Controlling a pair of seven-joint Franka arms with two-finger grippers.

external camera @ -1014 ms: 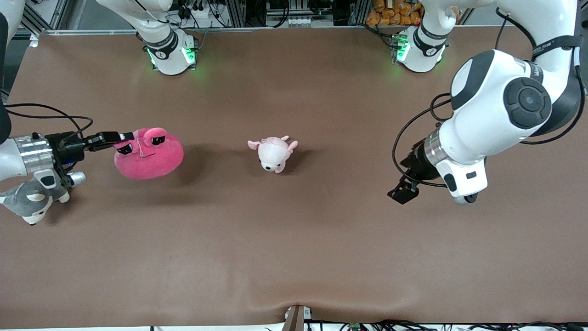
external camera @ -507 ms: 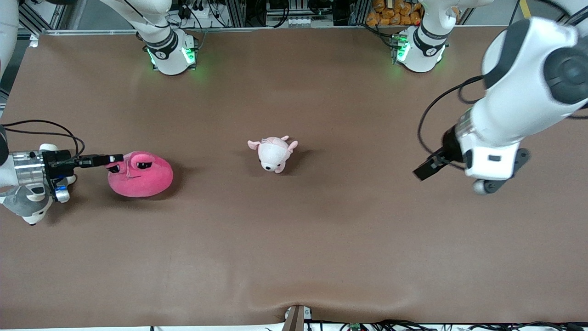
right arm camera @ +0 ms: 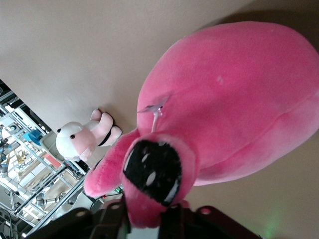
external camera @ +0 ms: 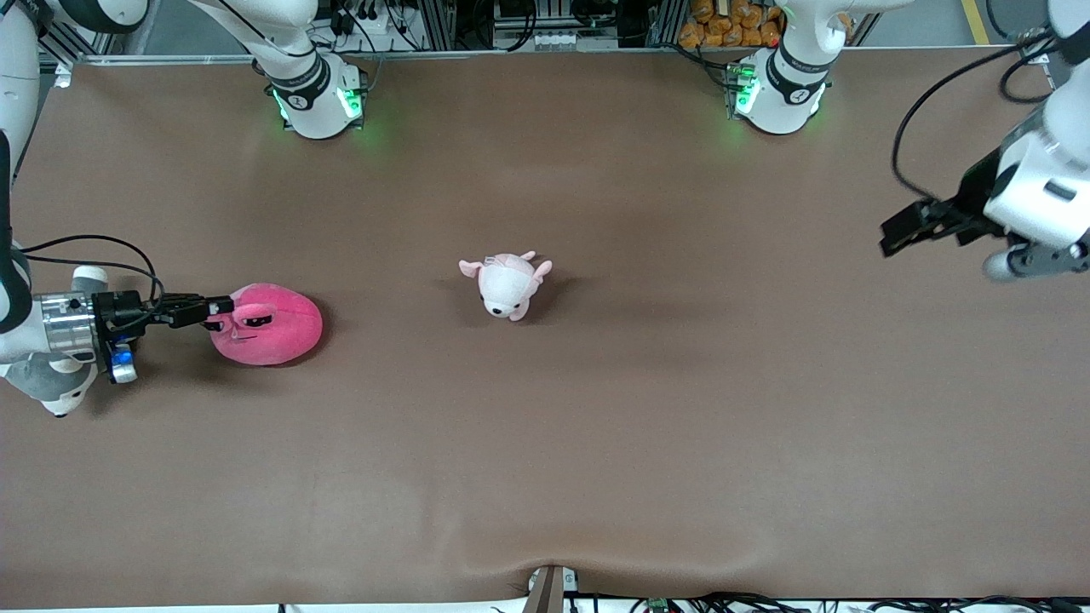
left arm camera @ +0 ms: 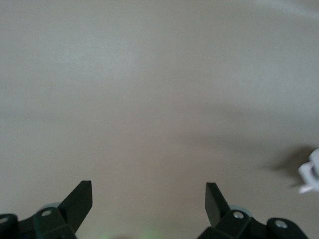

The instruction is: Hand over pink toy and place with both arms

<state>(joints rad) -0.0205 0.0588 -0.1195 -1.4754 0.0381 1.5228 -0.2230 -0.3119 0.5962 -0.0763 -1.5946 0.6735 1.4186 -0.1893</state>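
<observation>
The pink toy is a round hot-pink plush that lies on the brown table near the right arm's end. My right gripper is low beside it and shut on its edge by one black eye. The right wrist view shows that fold of pink plush pinched between the right gripper's fingers. My left gripper is open and empty, held up over the left arm's end of the table. The left wrist view shows the left gripper's jaws wide apart over bare table.
A small pale pink-and-white plush animal lies mid-table, also in the right wrist view. A grey-and-white plush husky lies under the right wrist at the table's end. Both arm bases stand along the table's edge farthest from the front camera.
My right gripper has brought the pink toy down onto the table, a little nearer the front camera. My left arm has swung up and away toward its own end of the table.
</observation>
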